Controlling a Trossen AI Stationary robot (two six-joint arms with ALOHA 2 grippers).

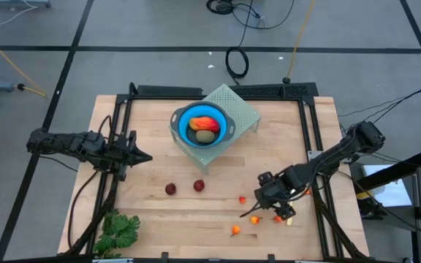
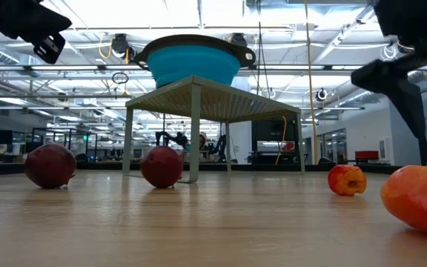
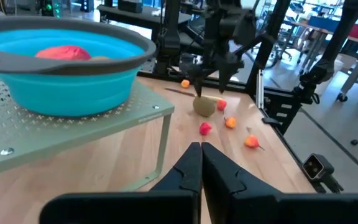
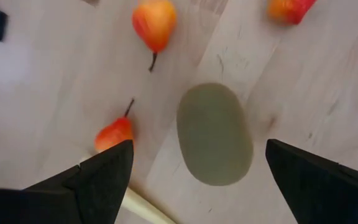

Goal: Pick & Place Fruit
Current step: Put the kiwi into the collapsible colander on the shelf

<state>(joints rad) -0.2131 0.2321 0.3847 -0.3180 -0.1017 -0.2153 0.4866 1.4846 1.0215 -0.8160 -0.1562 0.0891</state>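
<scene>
With its fingers spread wide, the right gripper [image 4: 197, 180] hovers directly above an olive-brown oval fruit [image 4: 214, 134] on the table's right side. This looks like the approach step; next it must descend and close. The left gripper [image 3: 199, 163], pressed together, waits beside the blue bowl [image 1: 182, 117].

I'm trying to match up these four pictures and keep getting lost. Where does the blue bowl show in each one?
High view: the blue bowl sits just above the picture's centre.
Low view: upper middle, seen from the side.
Left wrist view: large, at upper left.
Right wrist view: not in it.
Shared landmark: the green perforated stand it sits on, also seen in the low and left wrist views.
</scene>
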